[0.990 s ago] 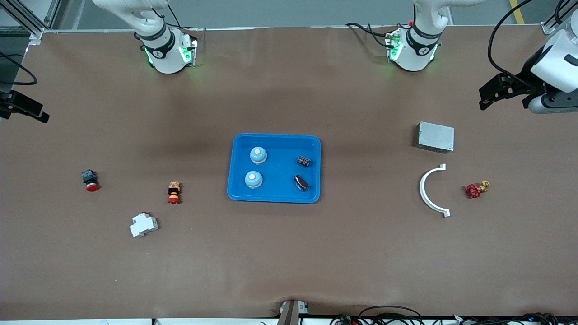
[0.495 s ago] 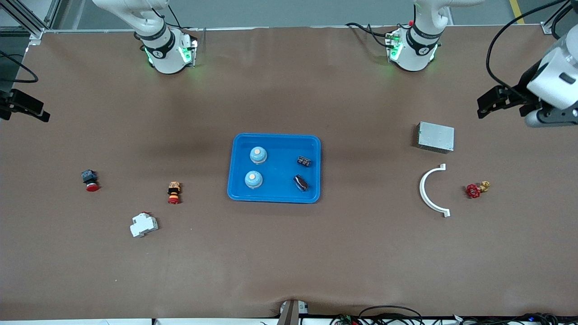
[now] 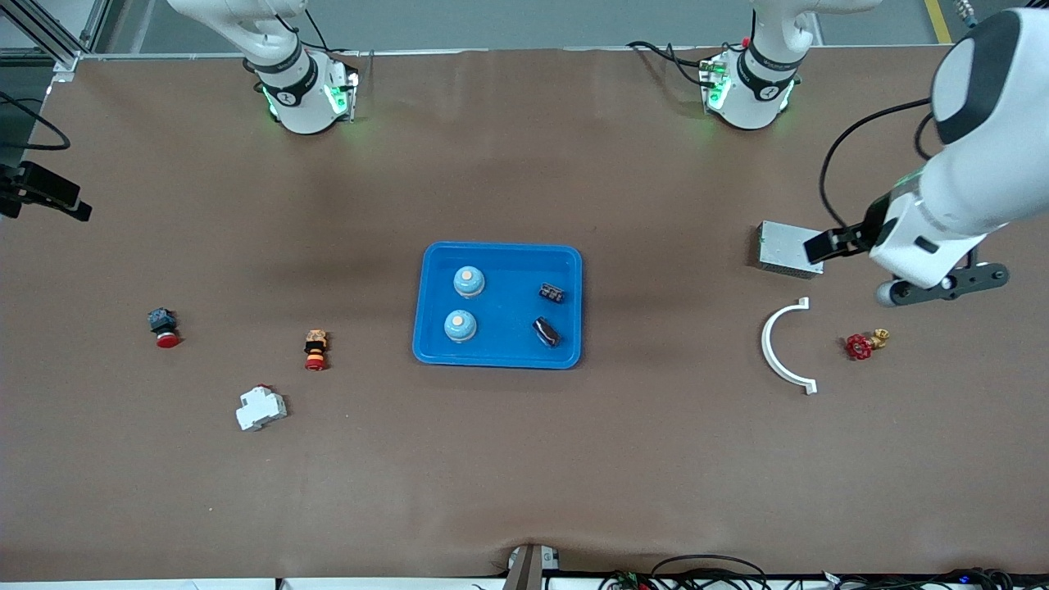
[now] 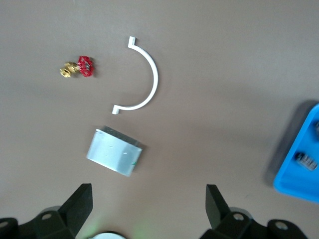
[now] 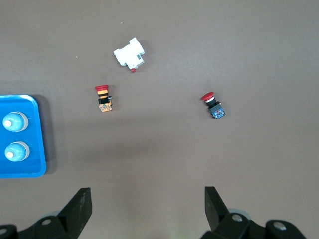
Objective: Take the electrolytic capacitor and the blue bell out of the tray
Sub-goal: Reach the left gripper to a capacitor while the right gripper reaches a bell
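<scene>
A blue tray point(image 3: 500, 252) sits mid-table. Two blue bells with white tops point(image 3: 468, 281) point(image 3: 460, 325) stand in its half toward the right arm's end. Two black capacitors point(image 3: 552, 292) point(image 3: 547, 331) lie in the half toward the left arm's end. My left gripper point(image 4: 148, 204) point(image 3: 942, 283) hangs open and empty over bare table beside the grey box point(image 4: 114, 155); the tray corner point(image 4: 299, 174) and one capacitor point(image 4: 308, 160) show in its wrist view. My right gripper point(image 5: 147, 201) is open and empty over bare table at the right arm's end, with the tray point(image 5: 25, 172) and both bells point(image 5: 14, 122) point(image 5: 15, 152) in view.
Toward the left arm's end lie a grey metal box point(image 3: 791, 248), a white half-ring point(image 3: 770, 344) and a red-handled brass valve point(image 3: 860, 346). Toward the right arm's end lie a red-and-black push button point(image 3: 162, 326), an orange-and-red button point(image 3: 315, 350) and a white breaker point(image 3: 261, 408).
My left arm has swung in from the table's end and now hangs next to the grey box. The right arm and everything on the table stay put.
</scene>
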Robot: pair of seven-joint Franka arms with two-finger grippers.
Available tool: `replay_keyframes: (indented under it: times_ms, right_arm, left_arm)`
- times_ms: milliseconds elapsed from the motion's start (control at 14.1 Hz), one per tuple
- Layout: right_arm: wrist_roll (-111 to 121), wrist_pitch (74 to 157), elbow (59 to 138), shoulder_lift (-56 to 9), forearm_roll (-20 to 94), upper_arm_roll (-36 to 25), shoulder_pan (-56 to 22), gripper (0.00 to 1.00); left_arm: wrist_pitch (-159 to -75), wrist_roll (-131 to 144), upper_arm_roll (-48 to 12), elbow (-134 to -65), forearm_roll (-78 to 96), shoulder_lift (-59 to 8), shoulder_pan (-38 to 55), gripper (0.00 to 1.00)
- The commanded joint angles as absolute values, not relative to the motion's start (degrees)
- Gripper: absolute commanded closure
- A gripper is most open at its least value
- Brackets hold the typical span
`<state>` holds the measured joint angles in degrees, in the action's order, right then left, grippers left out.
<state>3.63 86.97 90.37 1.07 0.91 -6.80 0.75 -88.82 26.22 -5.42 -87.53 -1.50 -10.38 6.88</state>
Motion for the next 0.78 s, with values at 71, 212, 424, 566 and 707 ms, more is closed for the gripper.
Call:
replay_keyframes:
  times_ms: [71, 212, 424, 566, 707]
  right_arm:
    - [-1.7, 87.1, 92.9, 2.6, 0.4, -6.2, -1.7, 0.00]
    - [-6.5, 87.6, 94.6, 3.0, 0.4, -6.2, -4.6, 0.00]
    - [-11.9, 90.3, 98.2, 3.2, 0.9, -6.1, -7.5, 0.00]
    - [-17.1, 93.8, 101.2, 3.3, 1.0, -6.0, -10.4, 0.00]
    - [-23.8, 98.2, 103.8, 2.9, 1.0, -5.9, -14.6, 0.00]
  left_arm:
    - [-91.8, 40.4, -6.1, -86.9, -1.1, -14.1, 12.9, 0.00]
    - [-94.2, 47.3, -6.1, -86.8, -1.8, -16.5, 16.2, 0.00]
    - [-98.2, 56.4, -6.1, -86.6, -2.6, -20.4, 20.6, 0.00]
    - [-102.6, 64.6, -6.2, -86.6, -1.7, -22.6, 22.5, 0.00]
    - [-106.9, 72.5, -6.8, -86.5, 0.1, -25.2, 23.8, 0.00]
